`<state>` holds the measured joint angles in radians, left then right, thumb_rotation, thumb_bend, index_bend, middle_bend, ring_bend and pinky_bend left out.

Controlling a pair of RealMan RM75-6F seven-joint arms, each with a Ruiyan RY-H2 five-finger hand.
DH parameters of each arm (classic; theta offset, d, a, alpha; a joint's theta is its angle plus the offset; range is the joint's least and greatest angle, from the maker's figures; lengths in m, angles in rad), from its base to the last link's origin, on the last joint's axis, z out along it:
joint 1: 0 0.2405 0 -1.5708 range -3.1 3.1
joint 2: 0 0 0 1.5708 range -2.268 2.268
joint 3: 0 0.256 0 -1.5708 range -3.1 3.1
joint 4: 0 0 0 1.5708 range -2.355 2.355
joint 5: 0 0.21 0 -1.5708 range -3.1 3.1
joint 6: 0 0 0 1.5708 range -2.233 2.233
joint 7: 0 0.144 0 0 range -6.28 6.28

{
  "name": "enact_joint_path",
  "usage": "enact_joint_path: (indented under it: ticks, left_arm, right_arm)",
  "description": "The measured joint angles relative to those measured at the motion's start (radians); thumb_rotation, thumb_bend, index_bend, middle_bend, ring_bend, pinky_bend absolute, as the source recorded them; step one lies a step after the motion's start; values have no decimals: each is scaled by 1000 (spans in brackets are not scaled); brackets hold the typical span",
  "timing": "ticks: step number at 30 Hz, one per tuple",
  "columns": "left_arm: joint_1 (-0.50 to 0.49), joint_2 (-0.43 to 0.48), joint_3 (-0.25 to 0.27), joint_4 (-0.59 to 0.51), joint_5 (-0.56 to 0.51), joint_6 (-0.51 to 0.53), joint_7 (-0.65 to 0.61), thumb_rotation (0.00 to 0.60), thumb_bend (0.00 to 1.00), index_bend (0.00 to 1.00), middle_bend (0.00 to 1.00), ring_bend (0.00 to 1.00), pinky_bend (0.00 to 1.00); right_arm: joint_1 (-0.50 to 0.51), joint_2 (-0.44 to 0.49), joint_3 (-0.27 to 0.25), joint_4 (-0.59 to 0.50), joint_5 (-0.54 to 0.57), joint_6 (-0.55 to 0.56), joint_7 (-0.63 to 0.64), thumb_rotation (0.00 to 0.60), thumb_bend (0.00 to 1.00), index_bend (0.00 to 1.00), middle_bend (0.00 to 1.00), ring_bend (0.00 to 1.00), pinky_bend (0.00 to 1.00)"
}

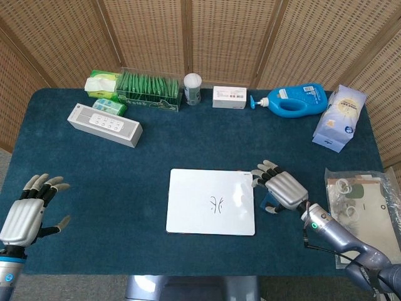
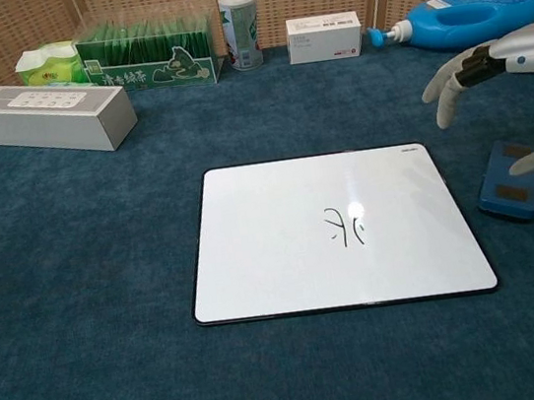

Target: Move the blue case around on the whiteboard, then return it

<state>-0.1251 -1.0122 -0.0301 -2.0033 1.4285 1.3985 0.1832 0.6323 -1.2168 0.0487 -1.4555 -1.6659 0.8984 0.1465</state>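
Observation:
The blue case (image 2: 510,190) lies flat on the blue cloth just right of the whiteboard (image 2: 284,247), which carries a small black scribble. In the head view the case (image 1: 271,202) is mostly hidden under my right hand (image 1: 279,187). My right hand (image 2: 510,86) hovers over the case with fingers spread and the thumb hanging down toward it; it holds nothing. My left hand (image 1: 28,207) stays open near the front left corner of the table, far from the board.
Along the back stand a white power strip (image 1: 104,125), green tissue packs (image 1: 104,81), a green packet rack (image 1: 149,90), a white can (image 1: 192,88), a small white box (image 1: 229,97) and a blue detergent bottle (image 1: 294,100). A clear bag (image 1: 363,207) lies at right.

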Motion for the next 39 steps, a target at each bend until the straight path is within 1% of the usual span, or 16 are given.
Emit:
enact_joint_path:
  ticks: [10,19,29,39]
  left_arm:
    - [-3,4,2,-11,-2,-2,9,600,333,238,195,89,0]
    - [-6,0,2,-27,-3,-2,29,600,333,238,195,89,0]
    - [-6,-1,3,-33,-9,1,38,600,334,238,195,89,0]
    - [-8,-5,4,-35,-12,0,40,600,333,238,194,89,0]
  right_arm:
    - [46,-31,-44,89,-43,-27,-28,600,65,333,158,0,0]
    - [76,-30,-82,148,-75,-20,-13,600,13,340,161,0,0]
    - [90,-34,-116,192,-100,0,-5,600,7,352,163,0,0]
    - [104,-64,-146,254,-124,15,-2,600,0,353,164,0,0]
